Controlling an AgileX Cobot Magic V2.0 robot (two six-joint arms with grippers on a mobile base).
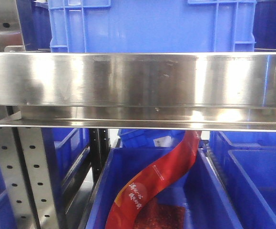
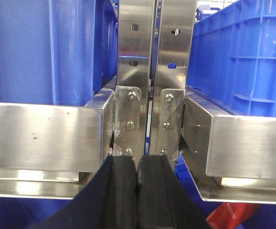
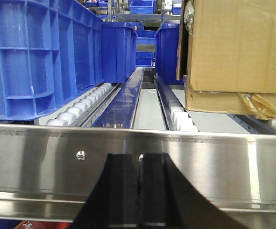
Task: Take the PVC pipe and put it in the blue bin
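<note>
Both grippers read as pressed together with nothing between the pads; left gripper (image 2: 138, 191) faces the twin perforated steel uprights (image 2: 157, 71) of the rack, right gripper (image 3: 138, 191) faces a brushed steel cross rail (image 3: 138, 148) with roller lanes (image 3: 80, 107) behind it; PVC pipe is not visible in any view, so direction from either gripper, its long axis, and which arm is nearer cannot be told; my guess is the search has to go below the rail, since that is the only open bin interior on show; front view shows an open blue bin (image 1: 102, 191) under the steel shelf rail (image 1: 138, 78), holding a glossy red printed pouch (image 1: 157, 181), long and curved, lying diagonal from upper right to lower left; no pipe in there that I can see; more blue bins to the right (image 1: 252, 162) and on the shelf above (image 1: 147, 24), ribbed moulded plastic, rigid, matte; right wrist view has a cardboard box (image 3: 238, 47) on the rollers, corrugated, lower edge a bit crushed; steel everywhere is reflective, smudged, hard-edged; both arms sit close to the rack front, so clearance looks tight for any reach in.
</note>
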